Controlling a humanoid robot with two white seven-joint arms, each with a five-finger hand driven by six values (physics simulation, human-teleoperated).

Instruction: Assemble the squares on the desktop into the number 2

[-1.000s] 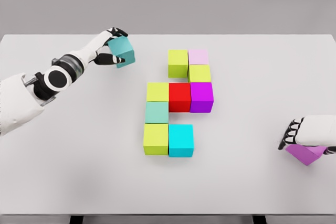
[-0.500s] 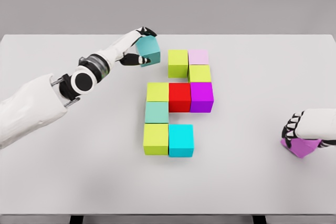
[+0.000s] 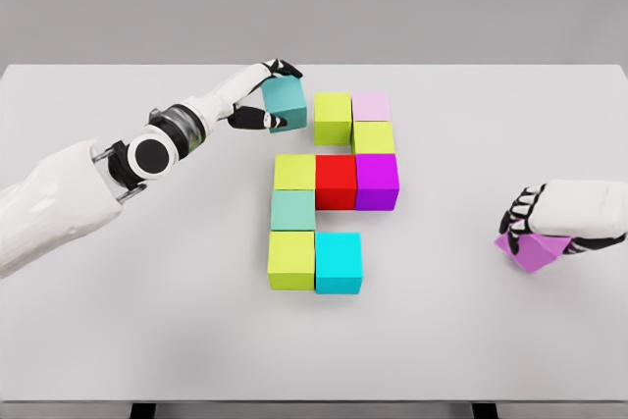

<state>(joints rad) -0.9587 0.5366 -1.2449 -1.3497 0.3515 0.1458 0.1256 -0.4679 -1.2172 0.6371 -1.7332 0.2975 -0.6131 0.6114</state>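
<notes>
The left hand [image 3: 263, 95] grips a teal block [image 3: 286, 104] just left of the top row's green block [image 3: 333, 118]; lowered carelessly, it could knock that row askew. The right hand [image 3: 549, 225] holds a purple block [image 3: 530, 252].

— How are the arms finished?
— Smooth white shells are seen, with black joint rings and a round white cap.
— And each hand?
— The left hand [image 3: 263, 95] and right hand [image 3: 549, 218] are white-backed, with black-jointed fingers.
</notes>
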